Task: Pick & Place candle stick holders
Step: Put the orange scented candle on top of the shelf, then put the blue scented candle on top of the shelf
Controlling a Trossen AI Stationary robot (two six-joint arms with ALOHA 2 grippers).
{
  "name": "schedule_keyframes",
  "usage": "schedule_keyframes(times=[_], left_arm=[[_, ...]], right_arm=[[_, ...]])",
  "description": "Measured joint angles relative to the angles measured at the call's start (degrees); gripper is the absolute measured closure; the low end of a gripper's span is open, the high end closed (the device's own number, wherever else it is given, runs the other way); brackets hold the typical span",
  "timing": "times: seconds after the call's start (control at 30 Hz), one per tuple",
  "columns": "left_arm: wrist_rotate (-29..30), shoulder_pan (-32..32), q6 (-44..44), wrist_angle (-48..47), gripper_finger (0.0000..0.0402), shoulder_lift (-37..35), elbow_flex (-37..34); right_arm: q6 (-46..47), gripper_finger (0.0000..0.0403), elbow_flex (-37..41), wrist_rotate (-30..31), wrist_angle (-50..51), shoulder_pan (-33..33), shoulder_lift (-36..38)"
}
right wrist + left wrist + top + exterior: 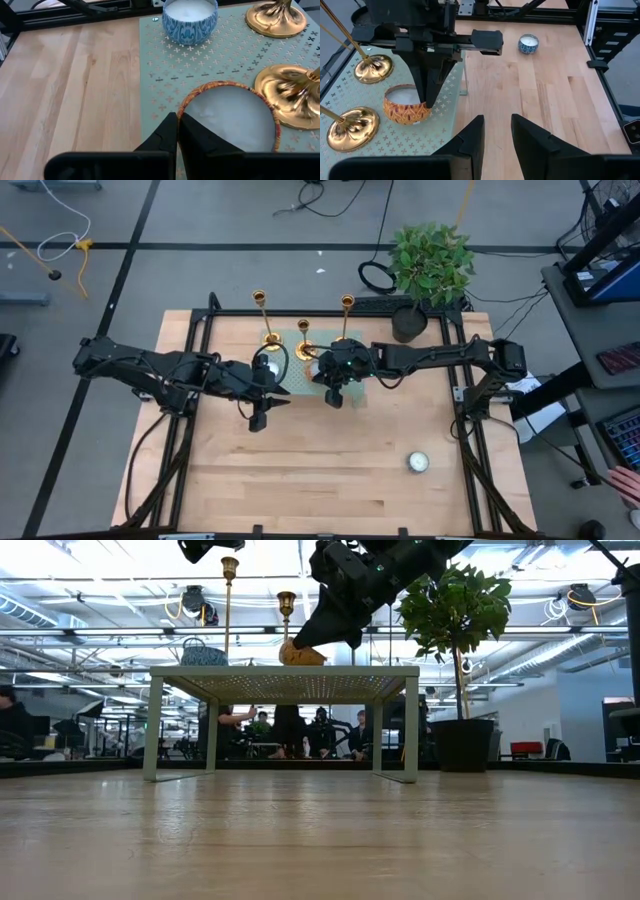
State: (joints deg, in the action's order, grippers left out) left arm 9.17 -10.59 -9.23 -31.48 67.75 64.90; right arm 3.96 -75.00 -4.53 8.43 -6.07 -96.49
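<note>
I can read no writing or brand on anything from here. My left gripper (262,420) hovers over bare wood just off the near edge of the pale green perforated mat (200,57), left of the desk's middle; its fingers (470,137) stand apart with nothing between them. The desk (300,490) is light butcher-block wood inside a black frame.

The three candle stick holders (300,340) stand on the mat near the far edge of the desk, shiny gold metal with round flared bases, thin stems and small cups: the left one (262,315) toward the mat's far left corner, the middle one (303,340) just right of it, the right one (346,315) toward the far right. A blue-and-white patterned candle tin (190,20) sits on the mat close by the left holder's base.

My right gripper (334,395) hangs over the mat's near edge, fingers (172,132) pressed together at the rim of an orange patterned candle tin (406,105) filled with white wax; that tin sits just in front of two gold bases, crowding the way to them.

A potted plant (430,265) stands at the far right corner. A small blue-patterned candle (418,462) sits alone near the desk's near right corner.
</note>
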Motion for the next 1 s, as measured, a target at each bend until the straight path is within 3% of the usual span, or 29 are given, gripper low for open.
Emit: schedule_keyframes(times=[0.63,0.8,1.0], left_arm=[[0.0,0.0,-0.3,0.0,0.0298,0.0,0.0],[0.0,0.0,-0.1,0.0,0.0298,0.0,0.0],[0.0,0.0,0.0,0.0,0.0298,0.0,0.0]], right_arm=[[-1.9,0.0296,0.0,0.0,-0.9,-1.0,0.2],[-3.5,0.0284,0.0,0.0,0.3,0.4,3.7],[-4.6,0.0278,0.0,0.0,9.2,4.3,8.8]])
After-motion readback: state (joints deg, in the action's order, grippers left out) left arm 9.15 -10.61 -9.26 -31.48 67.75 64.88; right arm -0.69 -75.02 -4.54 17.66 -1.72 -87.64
